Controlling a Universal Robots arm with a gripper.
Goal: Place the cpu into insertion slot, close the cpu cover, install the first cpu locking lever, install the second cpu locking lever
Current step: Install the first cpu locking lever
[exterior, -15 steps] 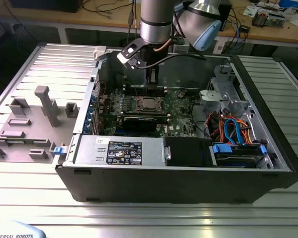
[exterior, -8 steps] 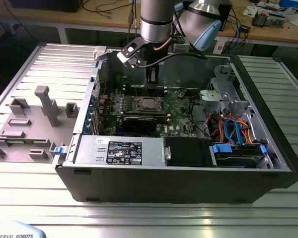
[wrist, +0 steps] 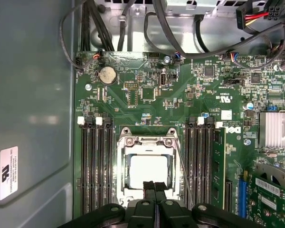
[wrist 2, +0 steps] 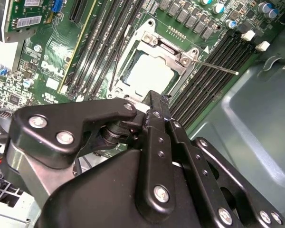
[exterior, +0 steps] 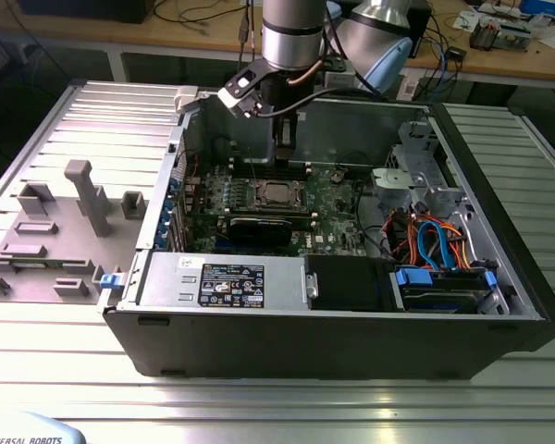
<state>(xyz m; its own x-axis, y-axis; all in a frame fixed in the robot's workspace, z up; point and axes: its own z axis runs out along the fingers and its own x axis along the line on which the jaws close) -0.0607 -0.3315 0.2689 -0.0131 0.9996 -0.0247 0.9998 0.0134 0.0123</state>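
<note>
My gripper (wrist: 155, 185), its fingers pinched together on nothing, hangs just over the thin, stiff cpu cover (wrist: 126, 164), which I judge best pressed on its metal rim, sparing the fragile cpu (wrist: 147, 168).

Ribbed metal bench (exterior: 277, 407), silver-grey, ran across the exterior view. Behind it stood a wooden bench (exterior: 74, 39) on white legs (exterior: 122, 65), strewn with cables (exterior: 199, 14) and small electronics (exterior: 499, 32). Dark floor (exterior: 46, 69) beneath. Light even, soft glare on the slats.
</note>
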